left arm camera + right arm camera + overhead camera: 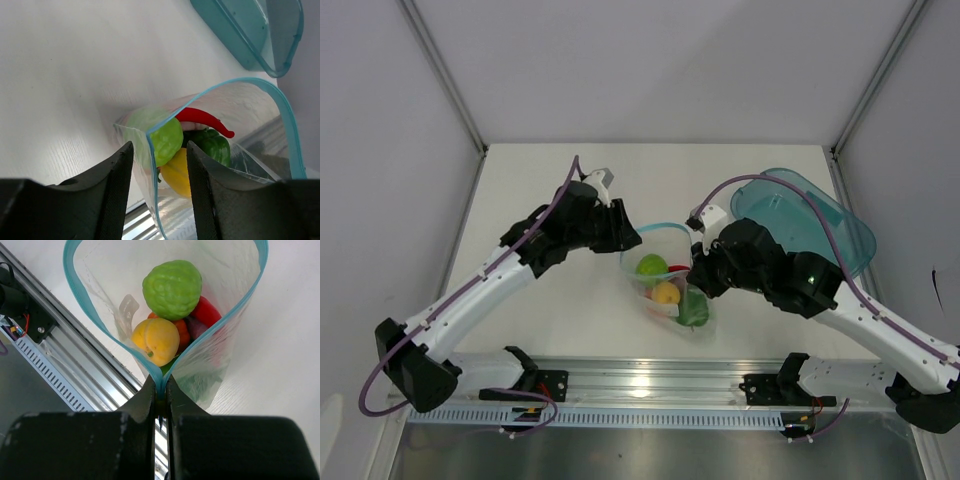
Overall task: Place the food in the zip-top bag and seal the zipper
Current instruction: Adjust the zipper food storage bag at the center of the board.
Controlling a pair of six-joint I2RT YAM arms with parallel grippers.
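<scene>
The clear zip-top bag [670, 300] stands open at the table's middle. The food is inside it: a green lime [172, 287], a yellow lemon [157, 340], a red pepper [202, 119] and a green pepper [214, 146]. Its light blue zipper [80, 305] gapes wide. My right gripper [160, 386] is shut on the zipper at one end of the mouth, where both strips meet. My left gripper [160, 148] is open at the other end, with the zipper edge [151, 175] running between its fingers and untouched. In the top view the left gripper [626, 238] and right gripper [696, 268] flank the bag.
A translucent teal oval tray [820, 215] lies at the back right, close behind the right arm; it also shows in the left wrist view [250, 30]. A metal rail [640, 380] runs along the near table edge.
</scene>
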